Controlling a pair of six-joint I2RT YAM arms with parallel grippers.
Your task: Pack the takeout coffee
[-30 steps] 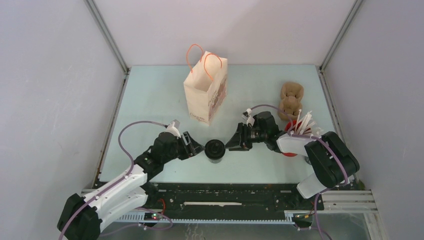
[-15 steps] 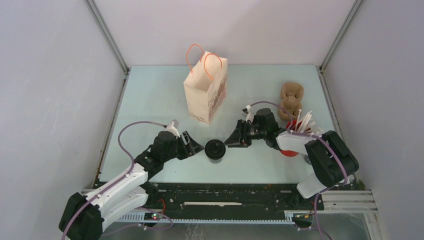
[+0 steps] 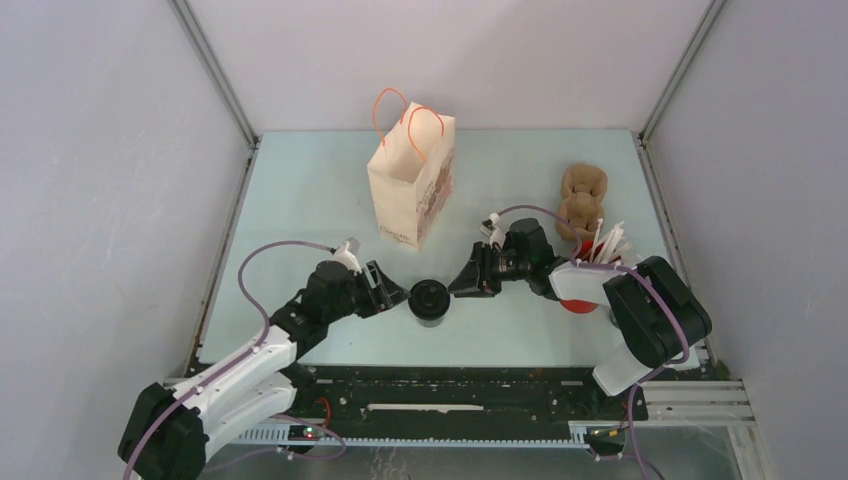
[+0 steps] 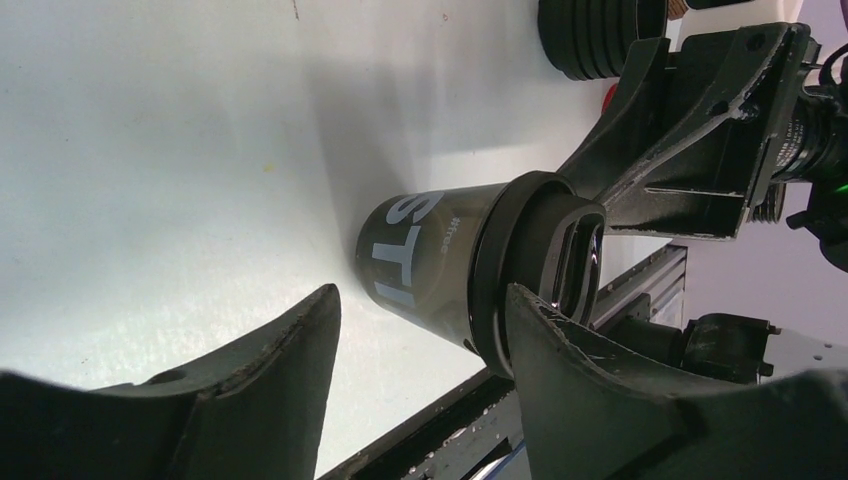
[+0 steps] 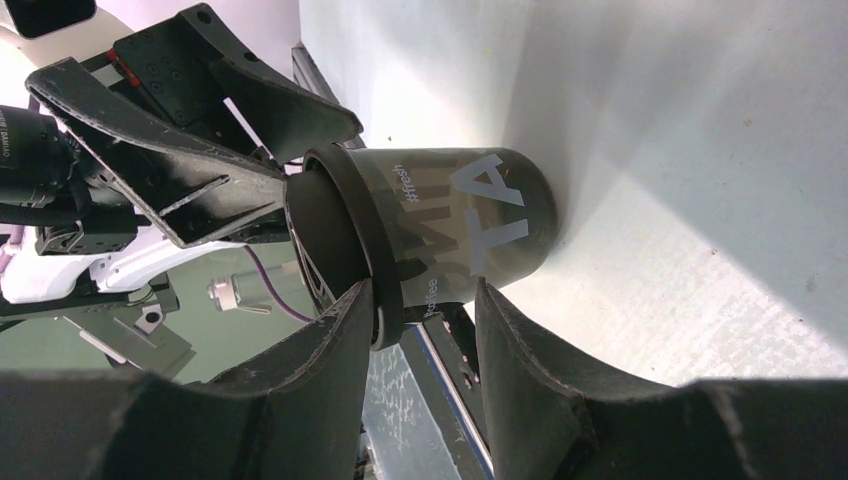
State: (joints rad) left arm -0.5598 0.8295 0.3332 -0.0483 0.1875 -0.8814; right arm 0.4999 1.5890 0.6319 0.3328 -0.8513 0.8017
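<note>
Since a second ago the right pincer [image 3: 458, 287] has crept a little leftward toward the small, round, smoky, see-through, black-lidded disposable coffee cup [image 3: 429, 301], and its jaws have narrowed slightly. The left pincer [image 3: 398, 296] has barely shifted. The cup has scarcely moved.

That cup stands upright, lid on, on the pale green tabletop [image 3: 300, 200] near the front edge, directly between the two pincers. Both sets of jaws stand apart and grip nothing. The wrist views show each pair of fingers [image 5: 310, 380] framing the cup from its own side, but whether any tip touches it I cannot tell.

Just behind the right arm sits a red cup [image 3: 578, 305] of white sticks. Further back, a cream paper bag with orange cord handles [image 3: 410, 190] stands open-mouthed, well apart from the coffee. A brown moulded-pulp carrier [image 3: 583, 200] lies toward the far right.

Judging by this, the approach is closing in, with grasping and bagging not yet done.
</note>
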